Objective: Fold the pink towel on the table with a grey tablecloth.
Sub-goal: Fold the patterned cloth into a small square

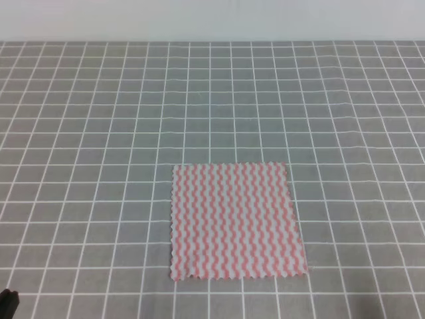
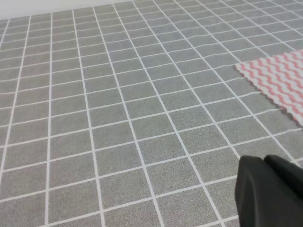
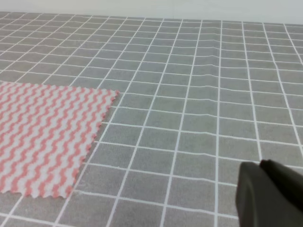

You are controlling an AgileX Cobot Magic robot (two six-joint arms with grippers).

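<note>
The pink towel (image 1: pixel 236 220) lies flat and unfolded on the table with a grey tablecloth (image 1: pixel 212 100), near the front centre. Its corner shows at the right edge of the left wrist view (image 2: pixel 279 80), and its right part fills the left side of the right wrist view (image 3: pixel 45 137). A black part of my left gripper (image 2: pixel 270 191) sits low and well to the left of the towel. My right gripper (image 3: pixel 270 194) shows the same way, to the towel's right. Neither touches the cloth, and the jaws are cut off by the frame.
A pale wall (image 1: pixel 212 20) runs along the far edge of the table. A small dark piece of the left arm (image 1: pixel 6 300) shows at the bottom left corner of the exterior view. The tablecloth has slight ripples right of the towel (image 3: pixel 213 66).
</note>
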